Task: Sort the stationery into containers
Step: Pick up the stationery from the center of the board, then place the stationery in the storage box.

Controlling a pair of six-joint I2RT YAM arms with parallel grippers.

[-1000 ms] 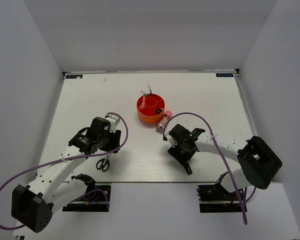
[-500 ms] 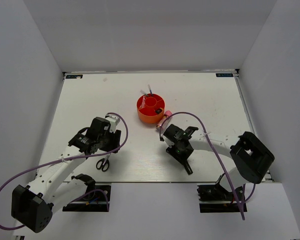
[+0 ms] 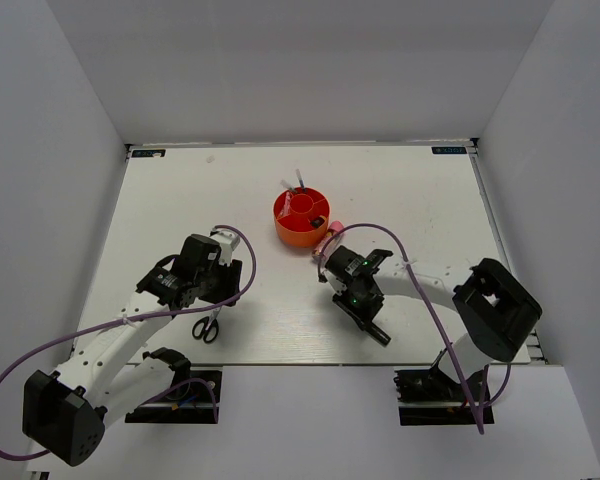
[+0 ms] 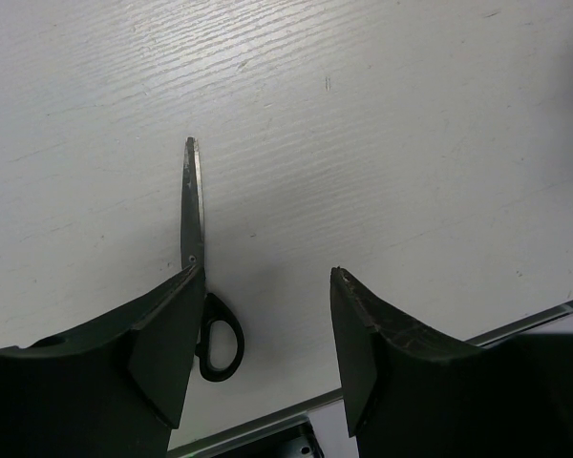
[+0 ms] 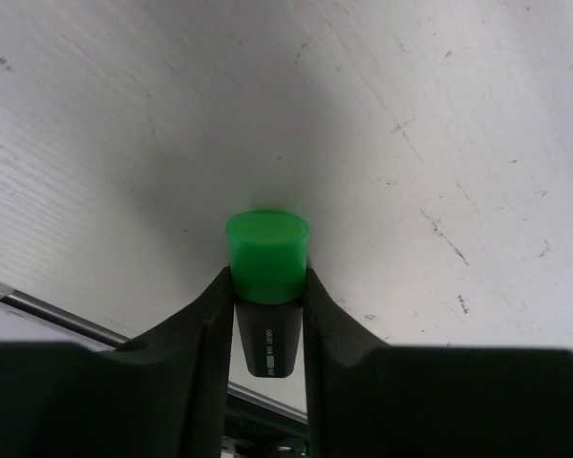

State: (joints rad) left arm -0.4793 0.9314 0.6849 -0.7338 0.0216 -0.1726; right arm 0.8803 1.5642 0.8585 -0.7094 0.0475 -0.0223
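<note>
green highlighter lengthwise between right fingers, cap outward

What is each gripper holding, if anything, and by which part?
The right gripper grips the green highlighter by its green cap, just next to the black part. The left gripper is open near the scissors, holding nothing.

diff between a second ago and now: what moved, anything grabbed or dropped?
The right arm's elbow swung left, toward the table's middle. The right gripper closed onto the green-capped highlighter, which both fingers now pinch. Nothing was dropped. Unchanged: the left gripper open over the scissors, the orange tub, and the pink-capped tube beside it.
</note>
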